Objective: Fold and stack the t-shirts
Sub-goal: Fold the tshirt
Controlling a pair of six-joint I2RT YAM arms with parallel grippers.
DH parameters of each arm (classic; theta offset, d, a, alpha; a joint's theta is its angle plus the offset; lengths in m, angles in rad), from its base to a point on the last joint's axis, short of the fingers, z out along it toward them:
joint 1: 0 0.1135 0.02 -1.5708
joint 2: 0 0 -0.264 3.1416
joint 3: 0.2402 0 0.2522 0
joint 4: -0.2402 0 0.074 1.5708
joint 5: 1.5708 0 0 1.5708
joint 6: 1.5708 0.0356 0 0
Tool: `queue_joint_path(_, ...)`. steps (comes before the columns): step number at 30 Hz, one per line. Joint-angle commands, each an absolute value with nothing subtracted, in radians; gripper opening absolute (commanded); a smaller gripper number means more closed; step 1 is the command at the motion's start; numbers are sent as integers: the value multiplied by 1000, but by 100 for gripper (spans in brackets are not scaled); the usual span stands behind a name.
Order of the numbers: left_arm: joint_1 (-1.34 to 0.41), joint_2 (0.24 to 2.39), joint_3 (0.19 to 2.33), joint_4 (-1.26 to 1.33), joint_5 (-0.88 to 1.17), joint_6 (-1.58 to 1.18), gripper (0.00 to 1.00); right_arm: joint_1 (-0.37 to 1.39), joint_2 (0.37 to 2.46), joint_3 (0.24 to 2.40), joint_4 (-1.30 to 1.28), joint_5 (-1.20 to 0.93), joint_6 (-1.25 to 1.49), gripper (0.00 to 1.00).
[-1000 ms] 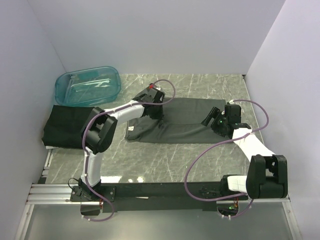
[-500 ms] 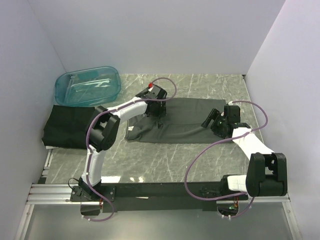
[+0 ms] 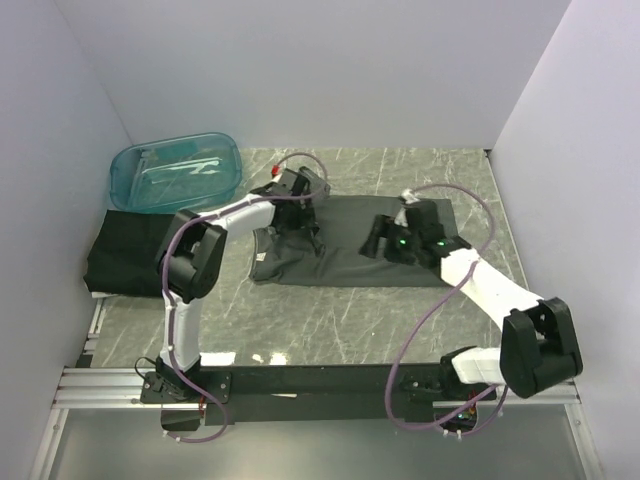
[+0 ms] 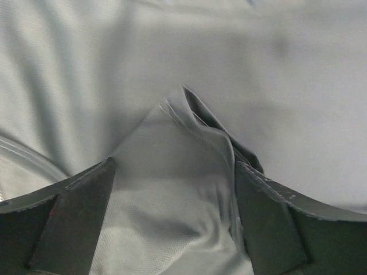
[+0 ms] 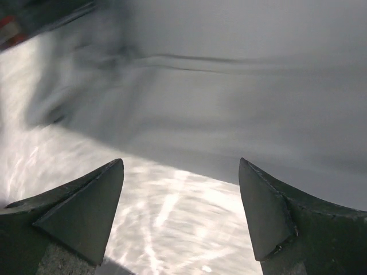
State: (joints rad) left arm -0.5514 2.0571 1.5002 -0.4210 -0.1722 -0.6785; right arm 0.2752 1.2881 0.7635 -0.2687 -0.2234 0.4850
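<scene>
A dark grey t-shirt (image 3: 345,258) lies partly folded in a flat rectangle on the marble table (image 3: 330,320). My left gripper (image 3: 305,224) is over its back left corner. In the left wrist view that gripper (image 4: 173,165) stands open, with a raised peak of the t-shirt (image 4: 172,137) loose between its fingers. My right gripper (image 3: 377,240) hovers over the middle of the shirt, open and empty. In the right wrist view, which is blurred, the right gripper (image 5: 180,161) is above the shirt (image 5: 258,114) edge and bare table (image 5: 172,223). Another folded t-shirt (image 3: 135,250) lies at the far left.
A translucent teal tub (image 3: 175,172) stands at the back left, behind the folded t-shirt. White walls close in the back and both sides. The arms' base rail (image 3: 320,385) runs along the near edge.
My left gripper has opened and let go of the shirt's corner, shifting slightly left. My right arm has swung left from the shirt's right edge to over its middle.
</scene>
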Motion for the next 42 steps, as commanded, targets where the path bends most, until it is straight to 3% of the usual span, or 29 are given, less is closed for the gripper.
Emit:
queue_joint_path(1,-494,1993,1482,-347,-143,-712,88,370,1350,863,-187,-262,451,87)
queue_joint_path(8,-472,1974,1463,-325,-150,-673,84,488,1604,1070,-78,-313,428,81)
queue_joint_path(18,-433,1967,1477,-327,-153,-663,84,540,1939,1376,-159,-272,397,70)
queue_joint_path(19,-430,1959,1476,-324,-163,-661,84,540,1972,1394,-169,-227,393,67)
queue_joint_path(21,-419,1954,1485,-336,-160,-660,84,538,2009,1456,-218,-177,388,51)
queue_joint_path(27,-411,1892,1460,-325,-134,-650,92,538,2106,1543,-271,-133,348,22)
queue_joint_path(32,-413,1807,1358,-285,-42,-661,98,538,2108,1542,-249,-167,339,18)
queue_joint_path(38,-446,1617,1134,-190,121,-709,99,538,2056,1552,-284,-132,321,23)
queue_joint_path(42,-559,1522,1036,-204,91,-733,99,537,1932,1520,-350,-56,343,26)
